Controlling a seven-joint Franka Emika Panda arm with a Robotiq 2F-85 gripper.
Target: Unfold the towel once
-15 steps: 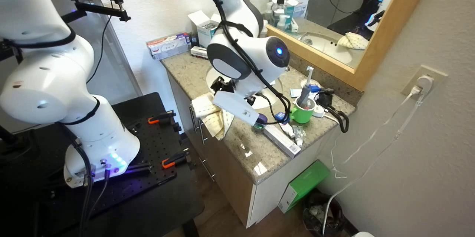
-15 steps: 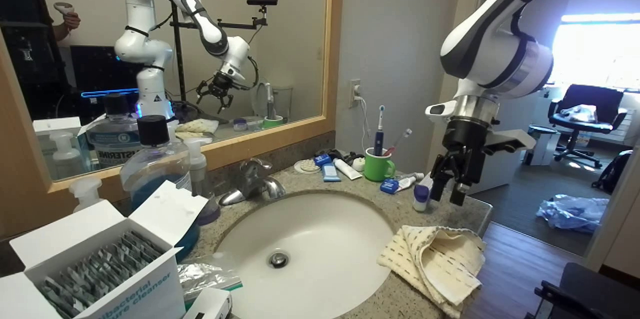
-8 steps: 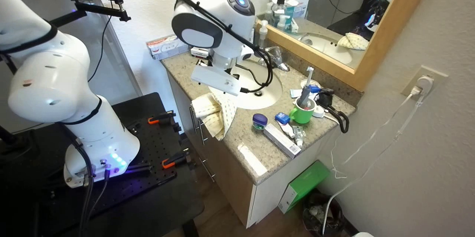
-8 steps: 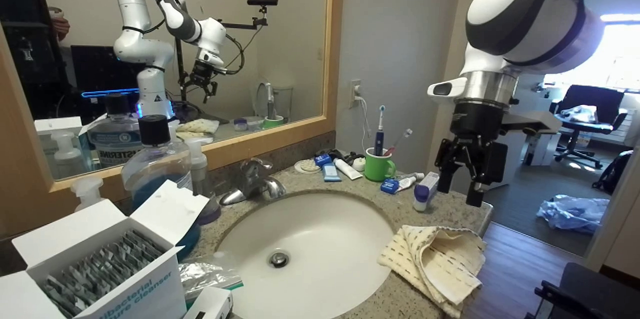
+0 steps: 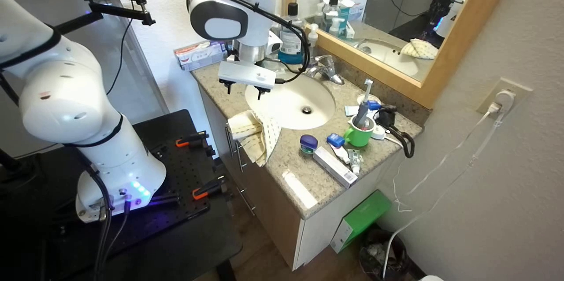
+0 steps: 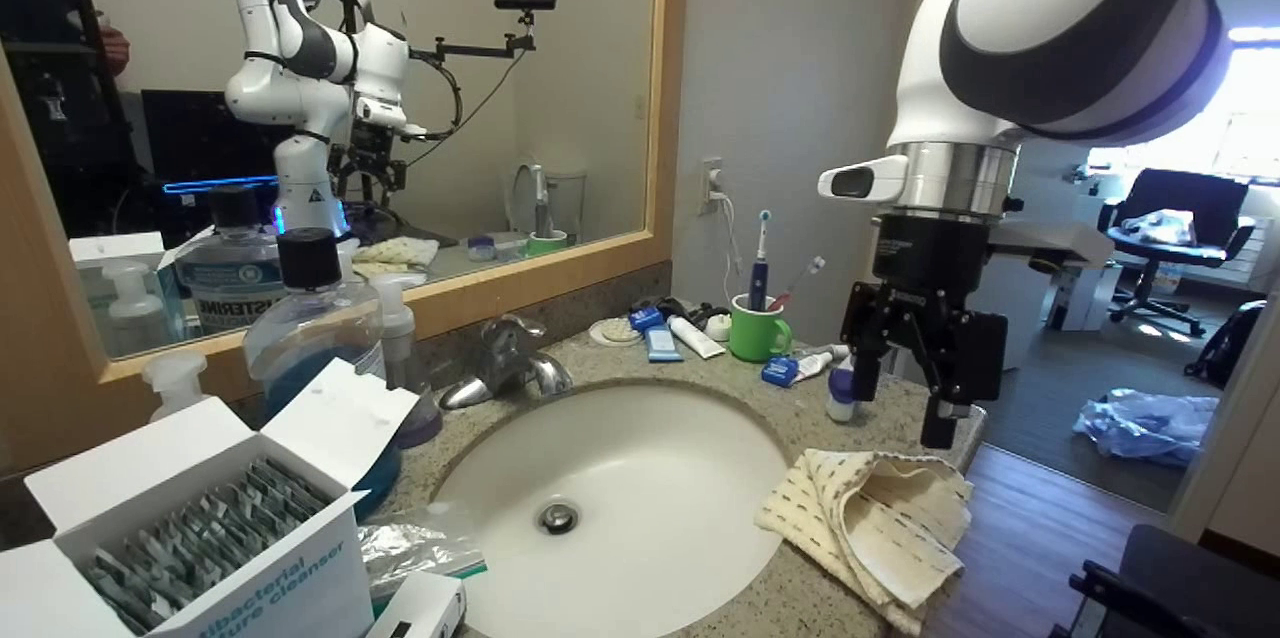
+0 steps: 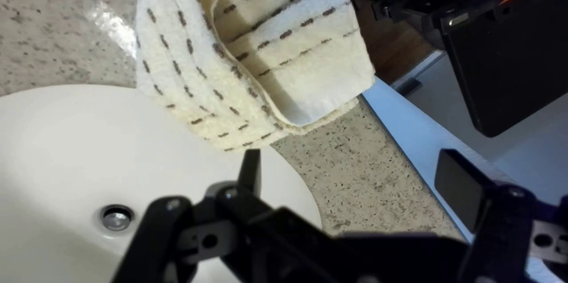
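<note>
Front edge of counter point(image 5: 286, 160): towel point(image 6: 865, 533) unmoved while our jaws, wide apart and empty, have shifted along that edge, so we'd guess unfolding hasn't started.

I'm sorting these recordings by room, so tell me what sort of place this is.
Probably a bathroom or similar wash area: a white sink is set into a speckled counter below a mirror, and a green mug holds toothbrushes.

The setting is a bathroom, as indicated by the white sink point(image 6: 650, 463) and metal faucet point(image 6: 511, 363), the wood-framed mirror point(image 6: 575, 118), the mouthwash bottle point(image 6: 308, 326), and two toothbrushes point(image 6: 759, 284) standing in a green mug point(image 6: 754, 333) on the counter point(image 6: 800, 410).
</note>
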